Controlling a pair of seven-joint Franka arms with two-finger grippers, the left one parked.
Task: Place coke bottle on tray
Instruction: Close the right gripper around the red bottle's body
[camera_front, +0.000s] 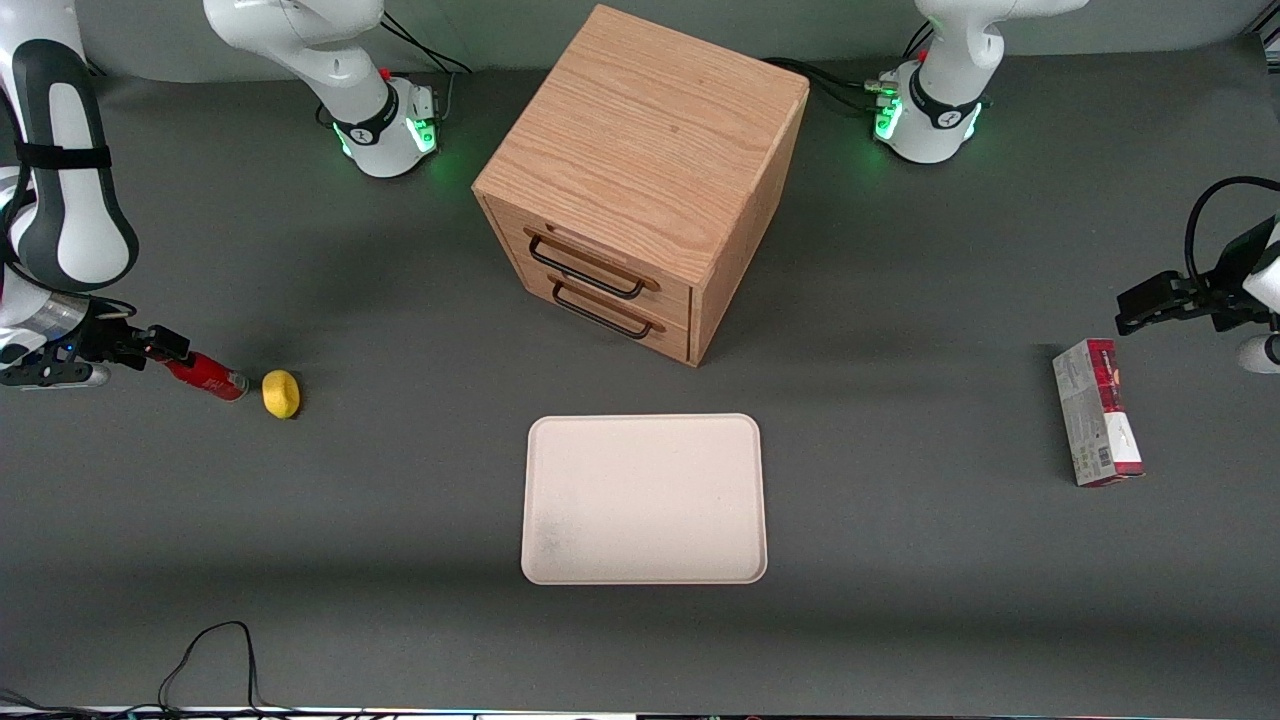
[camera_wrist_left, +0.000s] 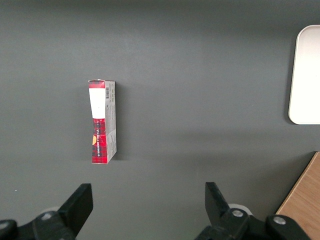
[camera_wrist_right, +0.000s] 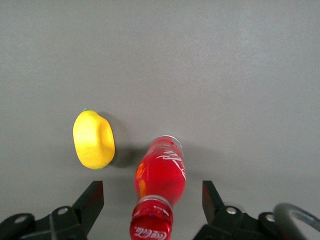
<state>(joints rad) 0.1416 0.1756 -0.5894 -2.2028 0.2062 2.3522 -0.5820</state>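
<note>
The coke bottle is small and bright red, with a red cap and white lettering. It is at the working arm's end of the table, its cap end toward my gripper. In the right wrist view the bottle stands between the two open fingers of the gripper, with a gap on each side and its cap closest to the camera. The cream-white tray lies flat at the table's middle, nearer the front camera than the cabinet, with nothing on it. Its edge shows in the left wrist view.
A yellow lemon-like lump lies right beside the bottle's base, also in the right wrist view. A wooden two-drawer cabinet stands mid-table. A red-and-grey carton lies toward the parked arm's end. Cables trail at the front edge.
</note>
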